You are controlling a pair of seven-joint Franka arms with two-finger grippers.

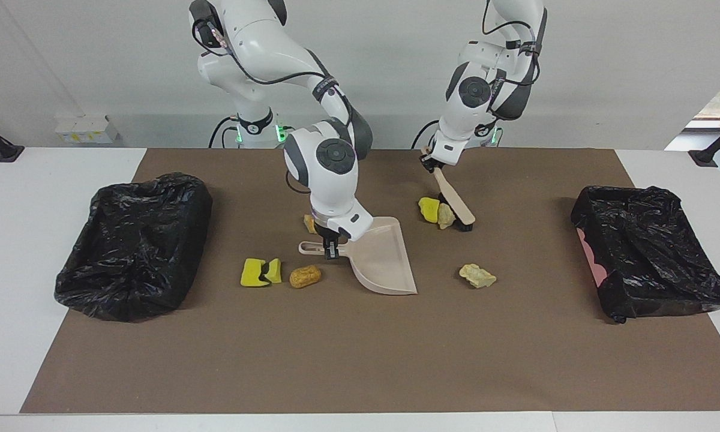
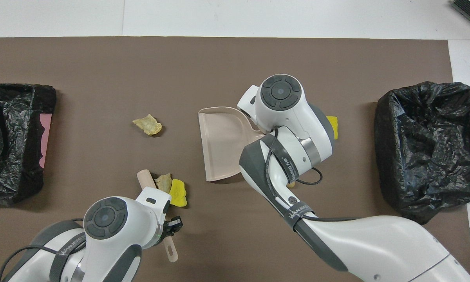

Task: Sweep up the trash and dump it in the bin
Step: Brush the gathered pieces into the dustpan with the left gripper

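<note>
The dustpan [image 1: 381, 259] sits in the middle of the brown mat [image 1: 360, 360] on the surface, its mouth turned toward the left arm's end, and everything else can be placed from it. The right gripper [image 1: 331, 250] is clamped on the dustpan's handle, at the side toward the right arm's end. Just beside that handle, toward the right arm's end, lie an orange-brown bread-like bit [image 1: 305, 276] and a bright yellow spongy piece [image 1: 260, 272] that looks split in two; another orange-brown bit [image 1: 309, 223] shows partly from under the right arm's wrist, nearer to the robots than the handle. Toward the left arm's end from the dustpan's mouth, a pale beige chunk [image 1: 477, 275] lies alone. Nearer to the robots than that chunk, a yellow lump [image 1: 429, 209] and a beige lump [image 1: 445, 216] touch each other, with the black bristles of the brush [image 1: 456, 202] right against them. The left gripper [image 1: 433, 164] is closed on the brush's handle, holding it tilted with the bristles down on the mat. A bin lined with a black bag [image 1: 648, 252] stands well apart from the dustpan at the left arm's end, and a second black-bagged bin [image 1: 135, 243] stands at the right arm's end
</note>
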